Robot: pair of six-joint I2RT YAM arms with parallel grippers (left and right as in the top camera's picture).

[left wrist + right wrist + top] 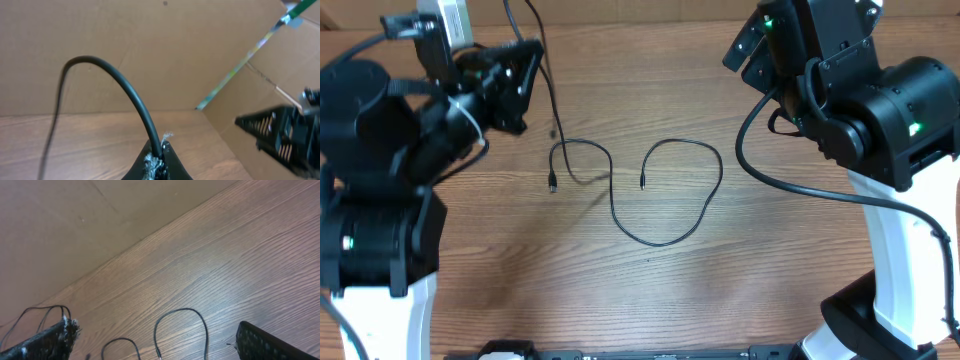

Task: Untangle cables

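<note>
- Lying cable (660, 242): thin black cord, flat on the tabletop (780, 280) at centre, in an open S-curve. Both plug tips point toward the near edge, and the cord does not cross itself.
- Held cable (548, 90): second thin cord, hanging from the far edge down to a tip just above the lying cable's left loop. Cannot tell whether they touch.
- Step in hand, as judged: carry the held cable clear. Lift it higher before moving sideways so its tip does not drag the loop, then lay it well apart.
- Left end effector (156, 162): clenched on the held cable, which arches up out of the grip.
- Right end effector (156, 332): fingers (260, 342) spread wide, grasping nothing, above the tabletop.
</note>
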